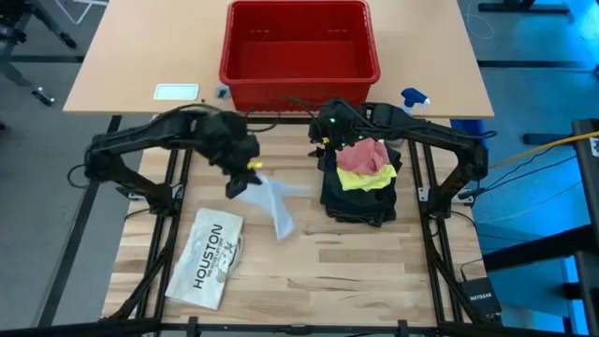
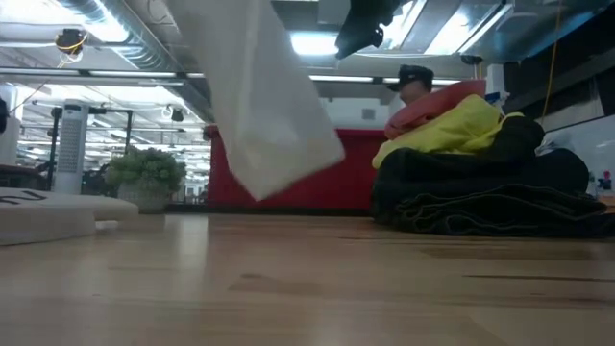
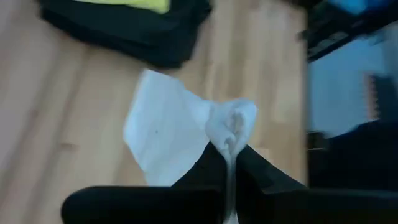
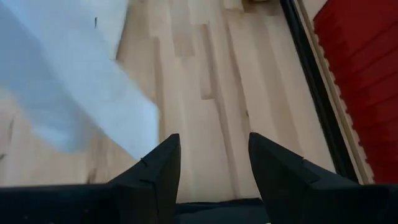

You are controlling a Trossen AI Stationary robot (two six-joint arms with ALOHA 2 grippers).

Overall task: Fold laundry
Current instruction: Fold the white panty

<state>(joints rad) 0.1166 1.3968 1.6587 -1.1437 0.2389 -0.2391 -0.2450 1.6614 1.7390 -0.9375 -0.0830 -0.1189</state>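
Note:
The white cloth [image 1: 273,204] hangs from my left gripper [image 1: 245,173] above the middle of the table; it shows too in the low view [image 2: 264,106]. My left gripper [image 3: 231,152] is shut on it. A pile stands at the right: black trousers [image 1: 360,204] at the bottom, the yellow T-shirt [image 1: 367,180] on them, the pink cloth [image 1: 363,154] on top. My right gripper [image 1: 324,131] hovers open by the pile's far left corner, and nothing lies between its fingers [image 4: 214,162]. My left gripper pinches a bunched-up part of the white cloth [image 3: 233,124] between its two fingers, which slant down from the table's left. Several gathered layers stick out past the fingertips. The rest of the cloth [image 3: 161,134] hangs slack below, its lowest corner [image 2: 259,192] clear of the table.
A red basket [image 1: 299,47] stands at the far edge, behind both grippers. The flat white item printed HOUSTON [image 1: 208,257] lies near the front left. Bare wood [image 1: 318,271] shows at the front middle. A blue spray bottle [image 1: 415,97] lies at the far right.

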